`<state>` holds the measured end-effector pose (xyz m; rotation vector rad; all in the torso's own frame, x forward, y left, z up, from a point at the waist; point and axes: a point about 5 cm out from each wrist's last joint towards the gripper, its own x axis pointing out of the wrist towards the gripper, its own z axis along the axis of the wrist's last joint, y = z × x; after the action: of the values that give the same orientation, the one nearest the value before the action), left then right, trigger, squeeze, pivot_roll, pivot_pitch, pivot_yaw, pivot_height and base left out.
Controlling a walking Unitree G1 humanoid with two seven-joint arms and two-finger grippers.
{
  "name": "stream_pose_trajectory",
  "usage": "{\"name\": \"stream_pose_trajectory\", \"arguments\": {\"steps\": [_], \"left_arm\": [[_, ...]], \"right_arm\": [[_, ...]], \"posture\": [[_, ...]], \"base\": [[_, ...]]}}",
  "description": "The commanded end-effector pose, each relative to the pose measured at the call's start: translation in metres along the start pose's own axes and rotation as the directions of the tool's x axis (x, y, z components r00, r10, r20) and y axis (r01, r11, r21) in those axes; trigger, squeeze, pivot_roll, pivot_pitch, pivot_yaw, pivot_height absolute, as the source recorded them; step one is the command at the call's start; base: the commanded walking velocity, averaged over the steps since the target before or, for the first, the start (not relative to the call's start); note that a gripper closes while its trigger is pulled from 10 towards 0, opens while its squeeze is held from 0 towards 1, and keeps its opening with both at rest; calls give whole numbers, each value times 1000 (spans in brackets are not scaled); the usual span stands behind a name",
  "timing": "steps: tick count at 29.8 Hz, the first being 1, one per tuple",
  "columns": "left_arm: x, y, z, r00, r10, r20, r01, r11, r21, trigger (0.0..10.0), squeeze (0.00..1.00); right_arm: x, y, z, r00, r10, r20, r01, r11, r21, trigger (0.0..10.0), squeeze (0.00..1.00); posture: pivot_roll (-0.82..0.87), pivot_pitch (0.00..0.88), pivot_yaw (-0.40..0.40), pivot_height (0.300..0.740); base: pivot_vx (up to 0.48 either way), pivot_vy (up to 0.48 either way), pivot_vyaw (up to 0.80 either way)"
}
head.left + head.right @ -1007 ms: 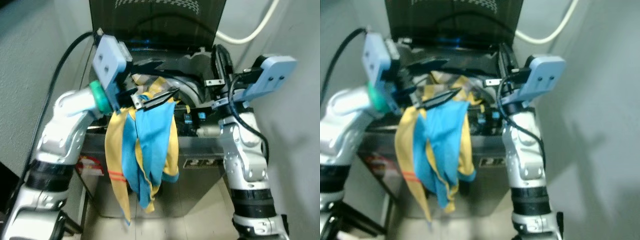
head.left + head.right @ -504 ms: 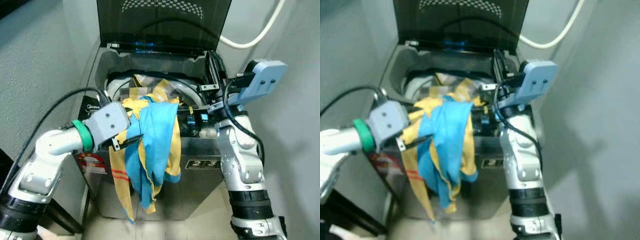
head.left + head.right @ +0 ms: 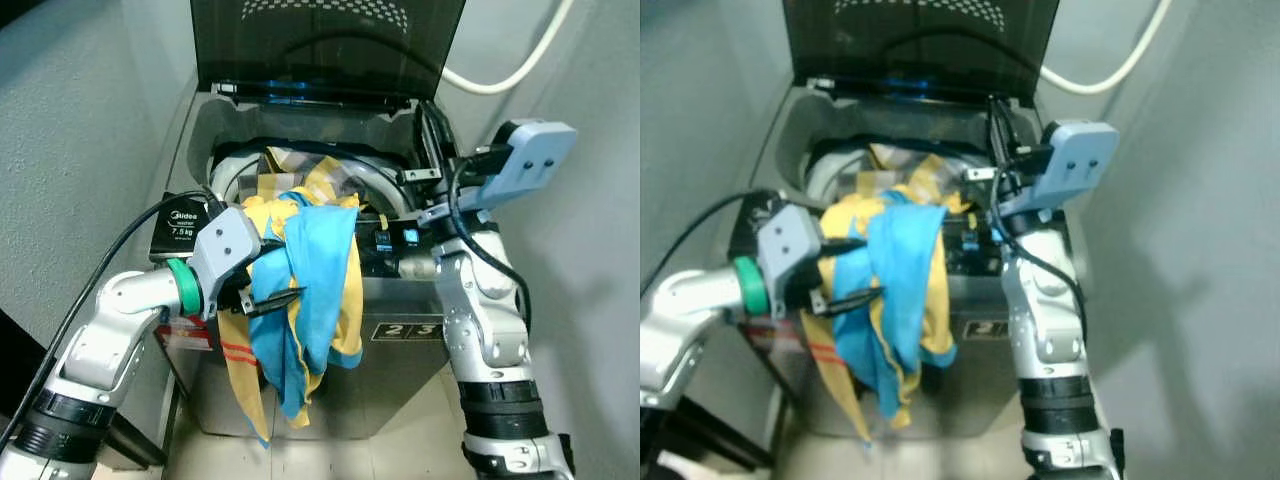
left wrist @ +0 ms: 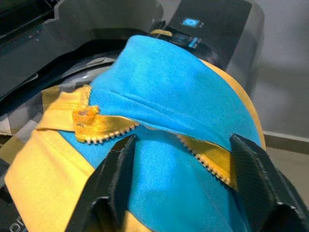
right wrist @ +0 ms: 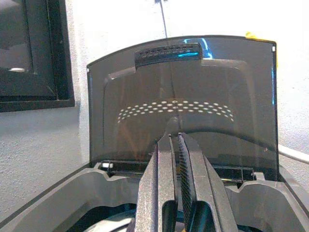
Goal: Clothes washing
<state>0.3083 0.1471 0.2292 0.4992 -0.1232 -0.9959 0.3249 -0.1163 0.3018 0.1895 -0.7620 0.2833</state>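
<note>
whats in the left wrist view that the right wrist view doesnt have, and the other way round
Left wrist view: the blue and yellow cloth draped over the washer's front rim, with the left gripper open just in front of it, and the lit control panel beyond.

Right wrist view: the dark raised lid with its dotted pattern, a black frame on the wall, and the right gripper with its fingers pressed together, holding nothing.

Both: parts of the grey washing machine and a pale wall behind it.
</note>
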Motion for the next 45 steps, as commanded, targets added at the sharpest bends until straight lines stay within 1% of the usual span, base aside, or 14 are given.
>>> {"name": "stream_pose_trajectory", "arguments": {"steps": [1,12,19,20,26,27,30,32,35,36,37,39,44,45], "left_arm": [[0,-7,-10,999,-31,-34,30,999,-28,0,0],[5,10,10,991,125,56,-129,987,93,0,0],[36,36,56,934,238,268,-306,917,254,0,0],[51,51,80,896,274,349,-388,866,316,10000,0],[78,80,149,797,333,503,-573,677,461,10000,0],[81,87,176,740,362,568,-657,571,492,10000,0],[81,90,190,707,371,602,-699,495,516,10000,0],[83,94,190,698,404,592,-713,476,515,10000,0],[86,98,186,695,445,564,-717,478,508,10000,0],[91,96,169,746,452,490,-655,631,415,10000,0],[95,94,157,780,431,454,-597,729,334,10000,0],[99,83,138,819,358,448,-504,822,264,10000,0],[95,74,128,824,319,468,-478,835,273,10000,0],[91,72,126,807,332,489,-504,818,277,10000,0]], "right_arm": [[-3,-4,1,1000,-11,4,11,1000,-14,10000,0],[-1,-1,0,1000,-4,3,4,1000,-5,10000,0],[-1,0,1,1000,-5,5,5,1000,-6,10000,0],[-1,0,2,1000,-7,9,7,1000,-7,10000,0],[-5,0,5,1000,-22,18,23,999,-26,10000,0],[-8,-2,8,999,-38,24,39,999,-38,10000,0],[-10,-5,10,998,-52,28,54,997,-47,10000,0],[-13,-6,11,998,-64,28,65,996,-55,10000,0],[-15,-8,11,997,-74,28,75,995,-61,10000,0],[-17,-9,11,997,-77,25,79,995,-66,10000,0],[-18,-9,11,997,-79,23,80,994,-69,10000,0],[-20,-9,10,998,-62,6,62,996,-71,10000,0],[-21,2,2,994,79,-73,-81,996,-22,10000,0],[-25,11,-3,975,188,-120,-184,982,39,10000,0]], "posture": [[76,143,-31,740],[86,144,-37,740],[70,149,-31,740],[59,151,-25,740],[7,155,16,740],[-2,157,27,740],[-8,156,35,740],[-23,156,51,740],[-23,156,51,740],[-32,154,58,740],[-32,154,58,740],[-32,156,51,740],[-15,157,36,740],[12,157,23,740]], "base": [[0,0,0],[0,0,0],[0,0,0],[0,0,0],[0,0,0],[0,0,0],[0,0,0],[0,0,0],[0,0,0],[0,0,0],[0,0,0],[0,0,0],[0,0,0],[0,0,0]]}}
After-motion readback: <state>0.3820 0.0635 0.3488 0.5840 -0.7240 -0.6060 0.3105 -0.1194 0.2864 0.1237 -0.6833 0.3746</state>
